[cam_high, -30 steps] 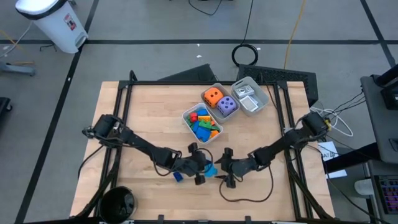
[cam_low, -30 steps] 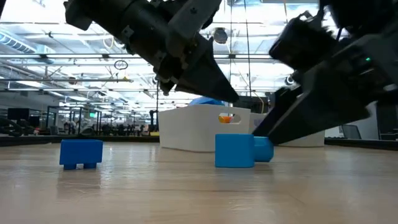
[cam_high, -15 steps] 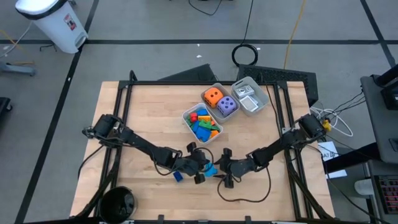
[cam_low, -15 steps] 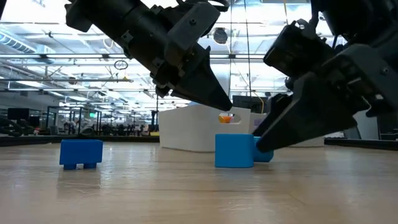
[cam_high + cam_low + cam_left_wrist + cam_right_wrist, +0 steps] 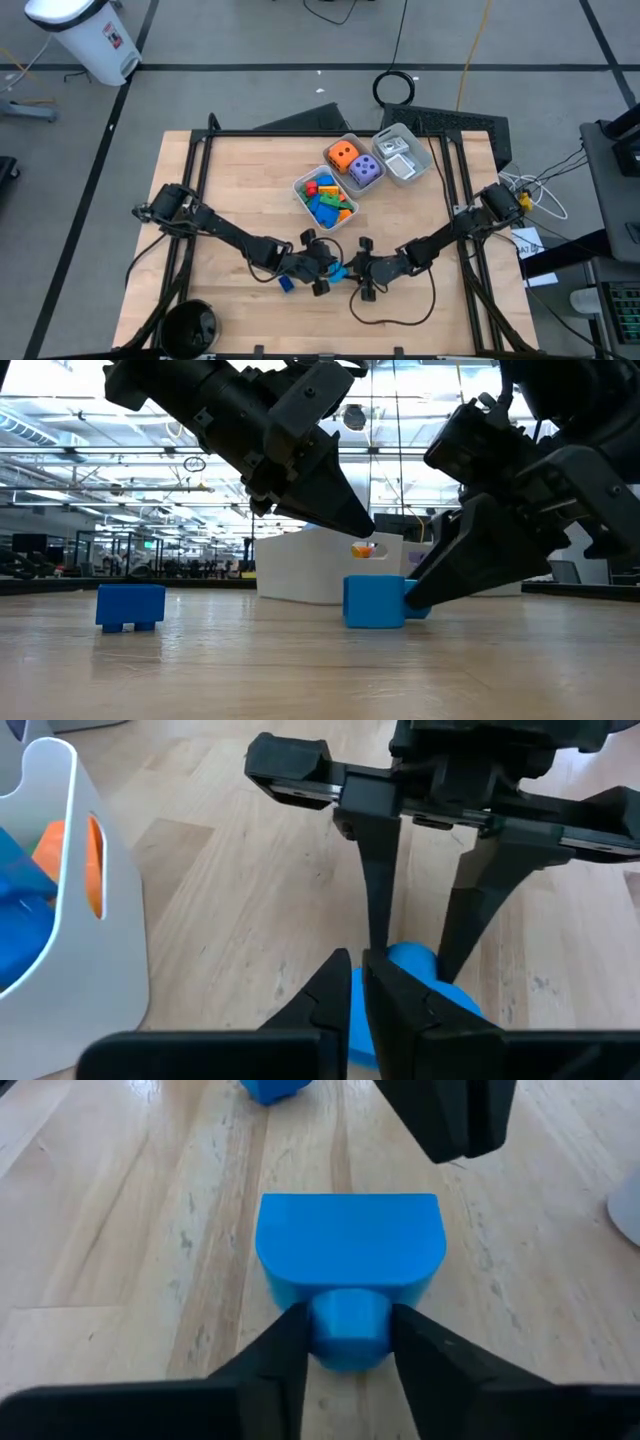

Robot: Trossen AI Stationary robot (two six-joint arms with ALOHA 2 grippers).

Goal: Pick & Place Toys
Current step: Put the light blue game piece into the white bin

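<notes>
A blue brick (image 5: 340,270) with a round stud on one side stands on the wooden table between my two grippers. My right gripper (image 5: 348,1342) comes at it from the table's right and is shut on it. My left gripper (image 5: 366,530) hovers shut just above the brick's left side, clear of it. A second blue brick (image 5: 131,606) stands on the table farther left. More bricks fill a white bin (image 5: 325,198), and an orange die (image 5: 342,154) and a purple die (image 5: 365,170) lie in a clear tray. My right gripper pinches the brick's round stud (image 5: 348,1320) between its two fingers (image 5: 285,1352), at their free ends. The fingers slant down from the table's right. The brick (image 5: 375,602) stands flat on the table, its stud pointing level toward the gripper.
The white bin, the dice tray and a clear tray with cards (image 5: 403,155) stand at the far middle of the table. A black round thing (image 5: 188,328) sits off the near left corner. Bare wood lies near and to both sides.
My right gripper has sunk a little toward the blue brick and shut its fingers on the stud, which now shows mostly covered in the low view. The brick stays on the table.
</notes>
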